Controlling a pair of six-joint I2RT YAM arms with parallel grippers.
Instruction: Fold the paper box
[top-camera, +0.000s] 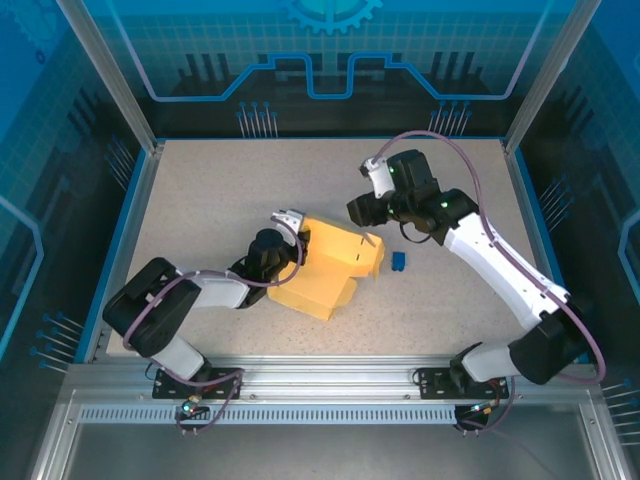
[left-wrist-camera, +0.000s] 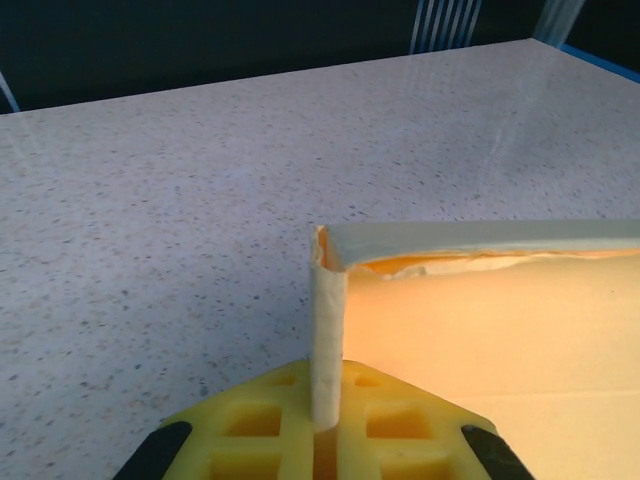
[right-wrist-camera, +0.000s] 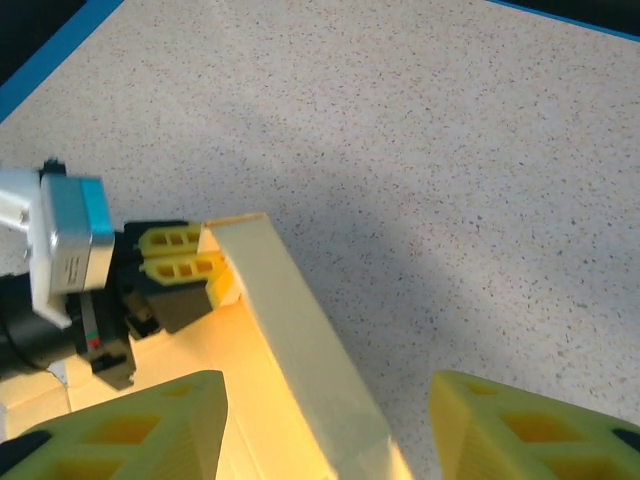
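**Item:** paper box (top-camera: 330, 270), pale yellow, partly raised, sitting on the tabletop (top-camera: 200, 190) between the two sets of jaws.

**Left jaws:** clenching the end of an upright wall (left-wrist-camera: 327, 330), with the panel running off to their right.

**Right jaws:** standing released and hovering short of a raised wall edge (right-wrist-camera: 300, 330) without touching it.

**Hazard:** if the right jaws are pressing off-centre, the thin card is likely buckling along a wrong line. It may also be slipping out of the left pinch and dragging the sheet sideways.
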